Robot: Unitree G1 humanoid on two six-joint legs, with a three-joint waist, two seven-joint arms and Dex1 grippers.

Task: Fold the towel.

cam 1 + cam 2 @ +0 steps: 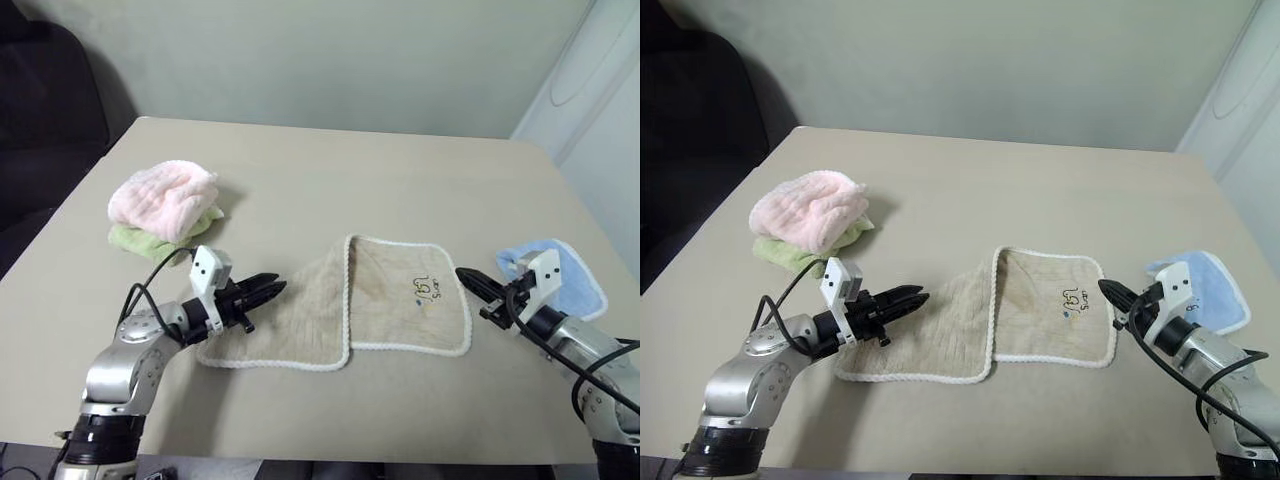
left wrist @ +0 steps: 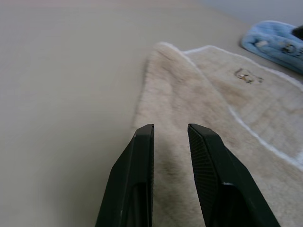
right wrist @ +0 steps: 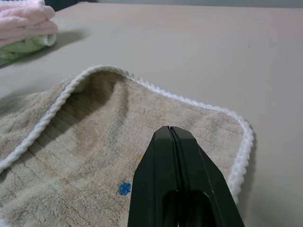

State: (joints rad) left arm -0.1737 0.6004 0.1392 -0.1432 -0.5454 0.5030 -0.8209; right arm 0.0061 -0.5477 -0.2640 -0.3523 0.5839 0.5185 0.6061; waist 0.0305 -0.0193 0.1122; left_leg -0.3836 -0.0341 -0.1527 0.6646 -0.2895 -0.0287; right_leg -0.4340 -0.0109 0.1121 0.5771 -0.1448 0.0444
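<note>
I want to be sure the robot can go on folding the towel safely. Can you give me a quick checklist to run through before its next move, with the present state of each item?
1. Towel lies on the table, partly folded, one layer over the other: ok.
2. Left pincer open, holding nothing, over the towel's left part: ok.
3. Right pincer shut and empty at the towel's right edge; must open before gripping: not ok.
4. Blue cloth lies apart from the towel, behind the right pincer: ok.
5. Pink cloth and green cloth sit away from the towel: ok.
6. Fold edges line up: not ok; the left layer sticks out lower.
</note>
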